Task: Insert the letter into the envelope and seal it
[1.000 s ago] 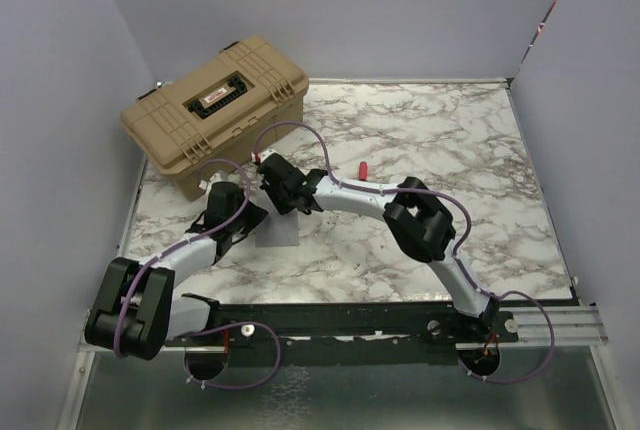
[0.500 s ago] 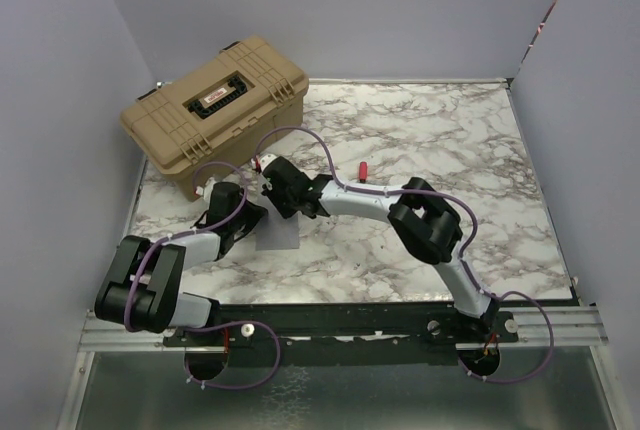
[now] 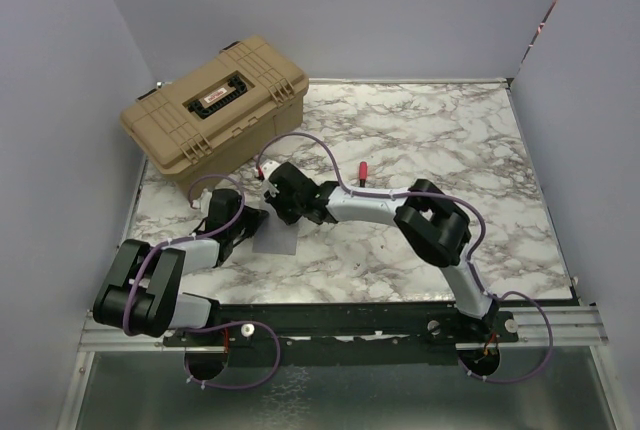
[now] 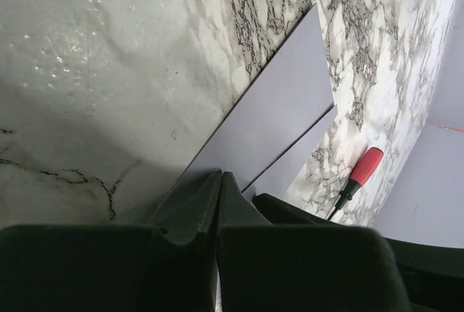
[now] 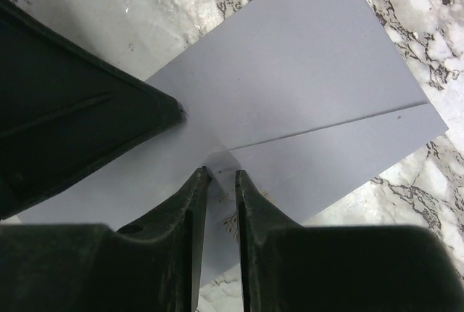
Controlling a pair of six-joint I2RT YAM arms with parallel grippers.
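Nearest first: L gripper [image 4: 219,181] clenched tight, tips down about midway along left long edge of envelope. Pinning or pinching it, can't tell which. Just beside it, R gripper [image 5: 219,174] over same sheet, narrow gap betw. its tips, nothing visibly caught there, so released. Tips right by crease [image 5: 326,126] crossing the grey paper.

Envelope itself: flat on counter [image 3: 430,140], betw. the two grippers, flap apparently folded down along that crease.

Letter: nowhere in sight, no tan sheet on the marble in any view. Judging from that, insertion prob. done and letter prob. inside, tho contents hidden, so can't confirm. Left to do, by the look of it: pressing flap shut along its length. Seal not verifiable from these views.

Further out: red-handled tool [image 4: 365,167] lying on counter beyond envelope, apart from it, untouched.

Far left corner: big tan case [image 3: 215,110], lid down, contents unseen, well apart from both grippers and no part of this job as far as can be judged.
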